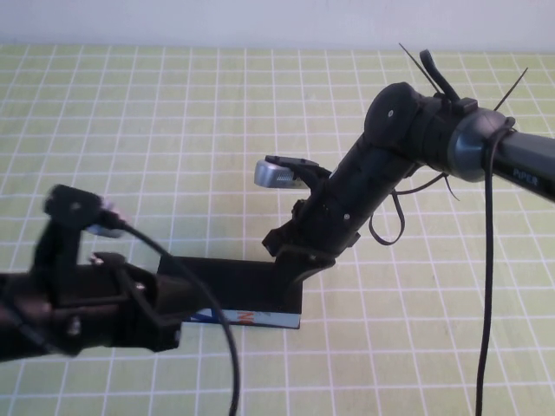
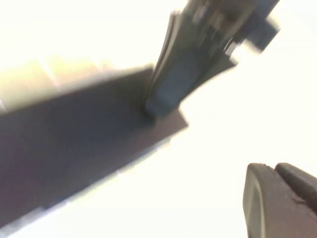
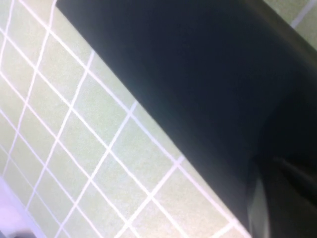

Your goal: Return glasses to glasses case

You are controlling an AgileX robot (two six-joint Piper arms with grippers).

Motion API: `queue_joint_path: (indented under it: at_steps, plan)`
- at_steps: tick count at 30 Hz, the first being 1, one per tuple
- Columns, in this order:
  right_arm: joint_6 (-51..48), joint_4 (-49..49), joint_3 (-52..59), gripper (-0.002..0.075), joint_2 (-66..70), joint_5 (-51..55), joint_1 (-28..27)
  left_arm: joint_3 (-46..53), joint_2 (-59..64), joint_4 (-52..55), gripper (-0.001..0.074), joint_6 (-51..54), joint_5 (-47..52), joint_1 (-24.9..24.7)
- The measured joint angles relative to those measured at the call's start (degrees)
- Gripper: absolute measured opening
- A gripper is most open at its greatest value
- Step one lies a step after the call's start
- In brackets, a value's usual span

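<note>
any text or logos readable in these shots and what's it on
"PIPER" – white letters on the right arm's link in the high view.
Blue, white and orange print on the glasses case's front edge: too small to read.
Right gripper, shut, presses on the case; left gripper beside it: no lettering visible.

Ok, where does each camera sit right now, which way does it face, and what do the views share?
High view: raised on the robot's side, angled down at the green grid mat; both arms show, right hand down on the glasses case.
Left wrist view: beside the case, facing the right hand shut on its lid; left hand at the edge.
Right wrist view: looks down along the case and mat.
All share the case.
</note>
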Motion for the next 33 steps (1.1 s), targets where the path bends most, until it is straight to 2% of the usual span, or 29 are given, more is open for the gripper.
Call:
queue_joint_path:
  at_steps: [5,11,16,21,25,33]
  plan:
    - [0.00,0.12,0.00,-0.0011,-0.23,-0.09,0.77,2.69,-13.51,0.79,-0.0002,0.64,-5.76,0.00]
    - [0.00,-0.50,0.37,-0.0011,-6.19,-0.09,0.88,10.70,-33.77,0.56,-0.0002,2.03,-19.11,0.00]
    - [1.24,-3.04,0.63,-0.0011,-17.67,-0.09,0.88,19.43,-52.34,-0.03,-0.0002,3.22,-28.67,0.00]
    - [5.26,-8.74,6.16,-0.0011,-31.32,-2.03,0.88,28.20,-65.01,-0.48,-0.0002,3.91,-33.12,0.00]
    - [9.17,-12.57,13.46,-0.0011,-43.34,-6.32,0.88,32.88,-67.70,-0.71,-0.0002,3.91,-34.95,0.00]
    - [16.26,-18.28,27.90,-0.0011,-62.30,-10.87,0.88,33.26,-67.83,-0.96,-0.0002,3.93,-38.24,0.00]
